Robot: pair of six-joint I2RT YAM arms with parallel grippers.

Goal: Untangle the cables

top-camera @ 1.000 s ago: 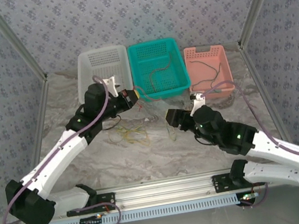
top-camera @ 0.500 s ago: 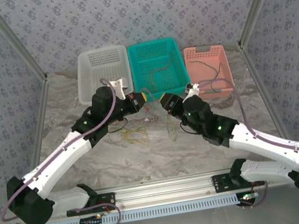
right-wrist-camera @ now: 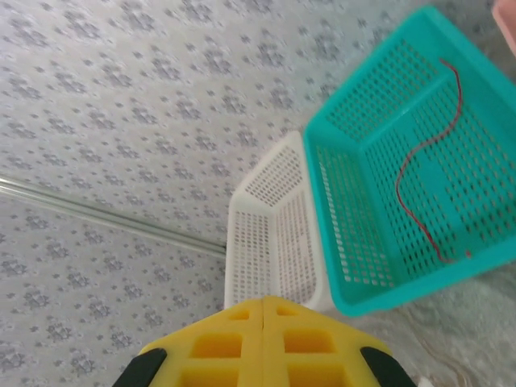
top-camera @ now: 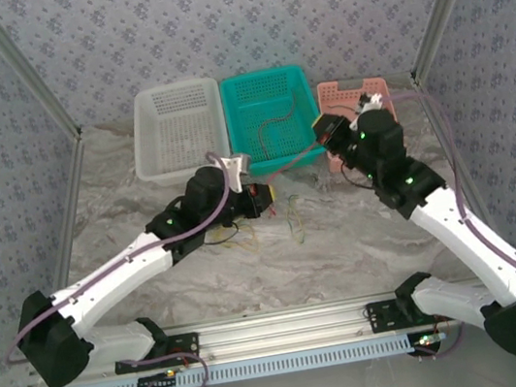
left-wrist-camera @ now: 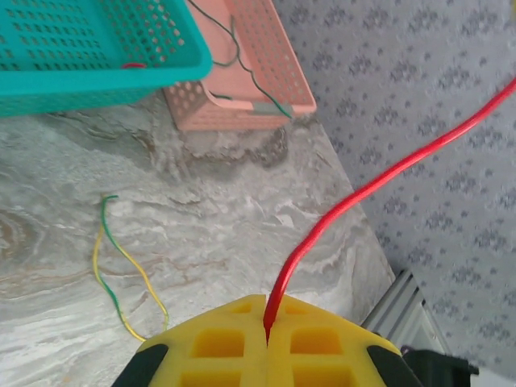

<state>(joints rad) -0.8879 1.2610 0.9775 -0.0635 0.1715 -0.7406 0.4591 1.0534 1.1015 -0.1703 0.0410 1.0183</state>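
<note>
The grey marbled table (top-camera: 345,248) has open room between the arms, toward its near edge. The left gripper (left-wrist-camera: 266,316) pinches a red-orange cable (left-wrist-camera: 363,189) that rises toward the right gripper (right-wrist-camera: 263,310), whose pads are pressed together. Yellow-green wires (left-wrist-camera: 95,262) lie on the table. The teal perforated plastic basket (right-wrist-camera: 355,242) holds a thin red wire (right-wrist-camera: 401,181), and the pink perforated plastic basket (left-wrist-camera: 211,113) holds a dark thin wire (left-wrist-camera: 251,76).

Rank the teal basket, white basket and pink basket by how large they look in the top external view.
1. teal basket and white basket: they look about alike, so I won't rank one over the other.
2. pink basket: looks smallest, though the right arm covers part of it, so its full extent is unsure.
</note>
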